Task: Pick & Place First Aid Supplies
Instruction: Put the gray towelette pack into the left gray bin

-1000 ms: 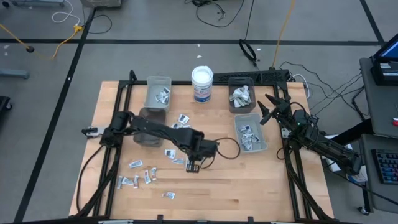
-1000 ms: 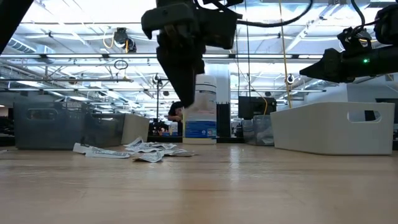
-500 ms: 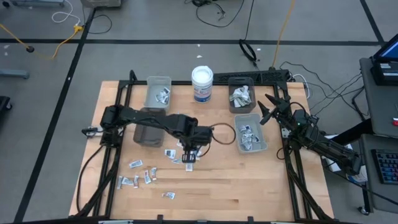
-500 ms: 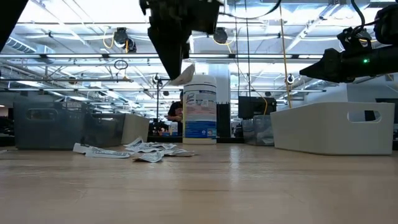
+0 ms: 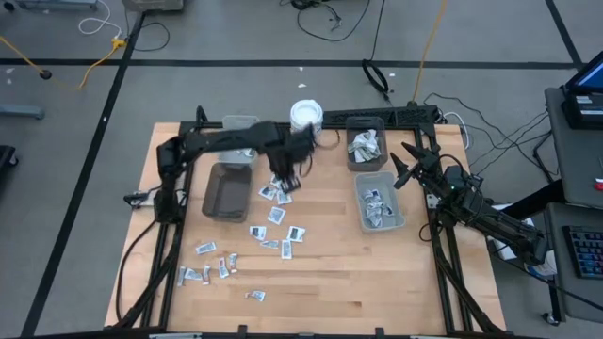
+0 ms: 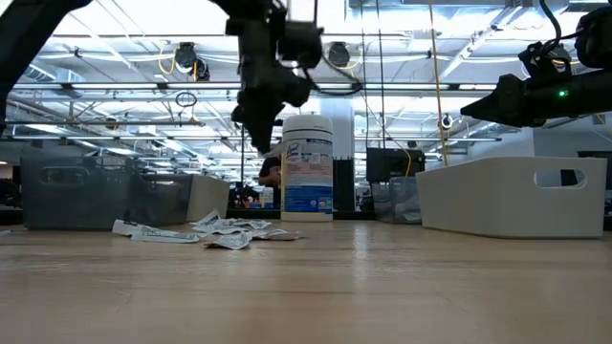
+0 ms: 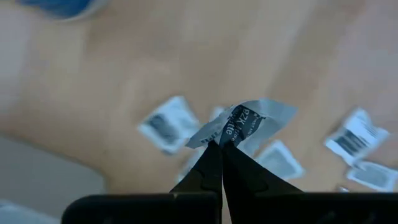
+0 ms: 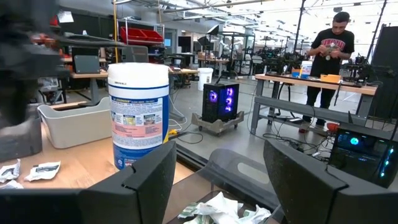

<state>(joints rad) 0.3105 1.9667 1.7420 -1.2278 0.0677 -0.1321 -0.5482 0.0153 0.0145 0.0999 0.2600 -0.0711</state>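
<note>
White, with dark print, the packet (image 7: 245,121) you hold is pinched at its edge between the fingers of your left gripper (image 7: 221,146), jaws clamped together on it, raised above the table (image 5: 377,273). From overhead your left gripper (image 5: 283,177) hangs over the back middle of the table, just in front of the round tub (image 5: 303,115) and beside the dark bin (image 5: 226,191). More packets (image 5: 273,218) lie scattered on the wood below and in front of it, with another cluster (image 5: 212,266) nearer the front left. Your right gripper (image 5: 407,165) waits well apart, over the right part of the table beside the pale bin (image 5: 400,215), which holds packets; its jaws stand apart. Two back bins (image 5: 366,122) also hold packets. Beyond the table a person (image 8: 328,56) stands at a bench.
</note>
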